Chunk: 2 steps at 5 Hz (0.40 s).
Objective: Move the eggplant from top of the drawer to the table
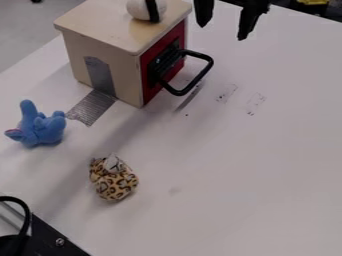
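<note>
Grey floor shows at the upper left, and here's the white table (234, 150) stretching across the view, with dark scuffs beside the drawer's handle. And look to the top edge: the black gripper (222, 32) hangs in from above, to the right of the cream drawer box (103, 40), its two fingers pointing down, spread well apart, nothing between them. It's an open hand, folks, released! The arm above it lies beyond the edge.

On top of the box, near its back edge, sits a rounded whitish thing (138, 10) with a black band down it; I can't tell what it is. The red front (149, 52) faces right, black handle (202, 75) jutting out over the table. Silver tape (92, 107) runs from the box's side onto the surface. Down the left, a blue plush toy (43, 131); nearer us, a leopard-print plush (115, 184). Lower left corner: black hardware (50, 237) with a looping cable (27, 215).
</note>
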Available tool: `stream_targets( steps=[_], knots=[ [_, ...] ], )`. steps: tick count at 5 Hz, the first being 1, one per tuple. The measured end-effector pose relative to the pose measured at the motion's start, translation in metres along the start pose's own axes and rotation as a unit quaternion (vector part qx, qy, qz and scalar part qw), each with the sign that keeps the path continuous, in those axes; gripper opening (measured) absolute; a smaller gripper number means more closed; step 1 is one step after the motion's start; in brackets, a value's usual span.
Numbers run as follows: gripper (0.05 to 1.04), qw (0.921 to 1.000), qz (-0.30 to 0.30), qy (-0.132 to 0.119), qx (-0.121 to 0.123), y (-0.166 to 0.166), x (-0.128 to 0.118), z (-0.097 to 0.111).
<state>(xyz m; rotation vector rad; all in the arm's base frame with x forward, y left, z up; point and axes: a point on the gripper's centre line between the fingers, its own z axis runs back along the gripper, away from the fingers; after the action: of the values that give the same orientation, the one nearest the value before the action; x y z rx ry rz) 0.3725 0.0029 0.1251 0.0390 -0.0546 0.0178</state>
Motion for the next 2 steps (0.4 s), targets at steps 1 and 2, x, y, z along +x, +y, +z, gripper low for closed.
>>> stream_targets(
  steps=[1, 2],
  knots=[
    [1.0, 0.9998, 0.0, 0.022, 0.0, 0.0, -0.003, -0.014],
    [1.0, 0.9994, -0.022, 0.019, -0.019, 0.014, 0.003, -0.002]
  ],
)
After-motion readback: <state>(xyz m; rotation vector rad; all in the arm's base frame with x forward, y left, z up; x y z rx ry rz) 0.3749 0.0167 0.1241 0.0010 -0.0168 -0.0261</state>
